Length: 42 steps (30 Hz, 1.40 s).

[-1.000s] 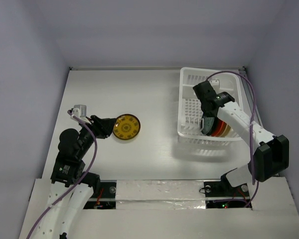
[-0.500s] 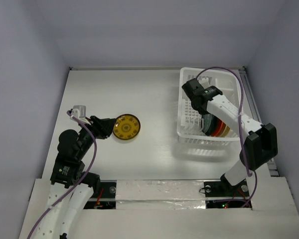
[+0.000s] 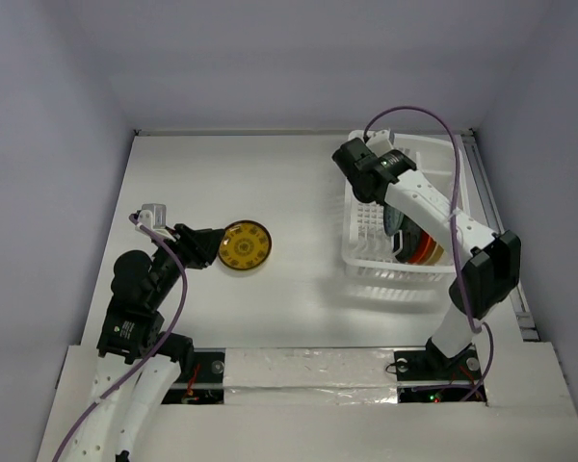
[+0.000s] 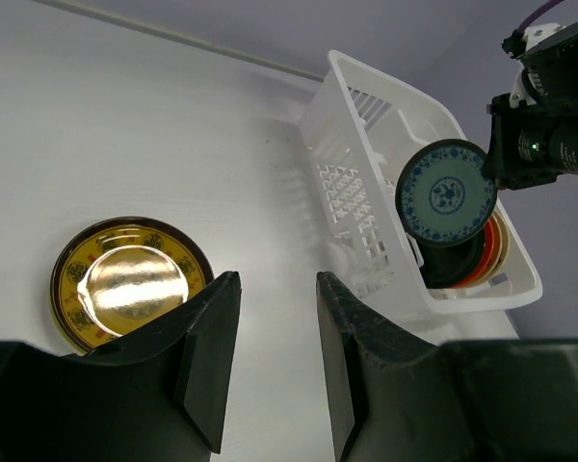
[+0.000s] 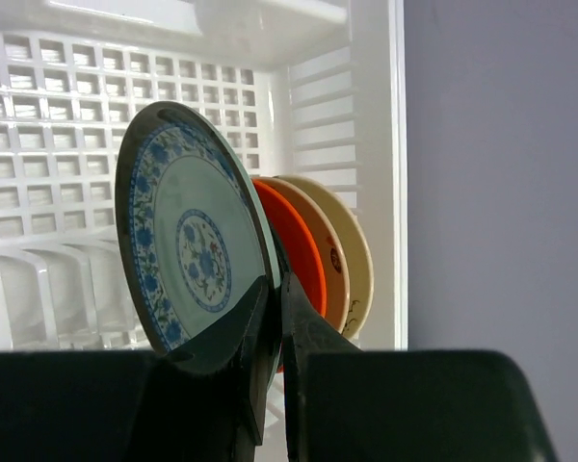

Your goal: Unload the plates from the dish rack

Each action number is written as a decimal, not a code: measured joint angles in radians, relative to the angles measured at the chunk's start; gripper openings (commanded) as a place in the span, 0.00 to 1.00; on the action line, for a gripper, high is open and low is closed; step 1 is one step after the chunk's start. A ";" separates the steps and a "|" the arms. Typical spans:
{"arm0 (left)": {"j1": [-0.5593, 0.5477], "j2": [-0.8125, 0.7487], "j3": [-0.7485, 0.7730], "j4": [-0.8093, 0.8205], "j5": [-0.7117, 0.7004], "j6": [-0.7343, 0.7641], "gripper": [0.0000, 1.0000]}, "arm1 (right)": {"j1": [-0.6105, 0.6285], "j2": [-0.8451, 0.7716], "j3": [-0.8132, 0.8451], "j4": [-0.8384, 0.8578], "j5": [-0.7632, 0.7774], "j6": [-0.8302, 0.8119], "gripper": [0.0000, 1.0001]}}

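A patterned teal plate [image 5: 197,250] stands on edge over the dish rack [image 3: 366,255], its upper rim pinched between the two fingers of the right gripper [image 5: 275,298], which are clamped tight on it. In the left wrist view the same plate [image 4: 446,192] shows its blue-and-white face, held higher than the plates beside it; whether its bottom edge is fully free of the rack's slots cannot be told from any view.

Just behind it in the rack, upright and close together, stand an orange-red plate [image 5: 303,250] and a cream plate [image 5: 352,250]. A black plate [image 4: 453,265] shows below the held one in the left wrist view. All sit toward the rack's near-right end. The white basket's gridded base and slotted walls [image 5: 376,144] are bare at its other end.

The rack sits on the right half of the white table [image 3: 270,173], near the right wall. The right arm reaches from its base over the rack, wrist above the far-left corner, a purple cable [image 3: 405,120] looping above it.

Well apart, left of centre, a gold plate [image 3: 244,246] lies flat on the table. The left gripper [image 3: 207,243] hovers just beside it, fingers [image 4: 207,337] spread apart and gripping nothing, the plate's edge [image 4: 130,284] showing just past the left fingertip.
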 measured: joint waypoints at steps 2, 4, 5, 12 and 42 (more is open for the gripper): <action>0.000 0.000 0.000 0.000 0.000 0.000 0.34 | 0.005 -0.010 0.002 -0.002 0.005 0.009 0.00; 0.000 0.000 0.000 0.000 0.000 0.000 0.34 | 0.012 -0.033 0.002 -0.004 0.007 0.023 0.00; 0.000 0.000 0.000 0.000 0.000 0.000 0.34 | 0.019 -0.051 0.002 -0.002 0.008 0.028 0.00; 0.000 0.000 0.000 -0.001 -0.002 0.000 0.31 | 0.136 -0.324 -0.085 0.235 -0.145 0.028 0.00; 0.000 0.001 0.000 -0.002 -0.026 -0.001 0.28 | 0.322 0.221 -0.239 1.025 -0.787 0.355 0.62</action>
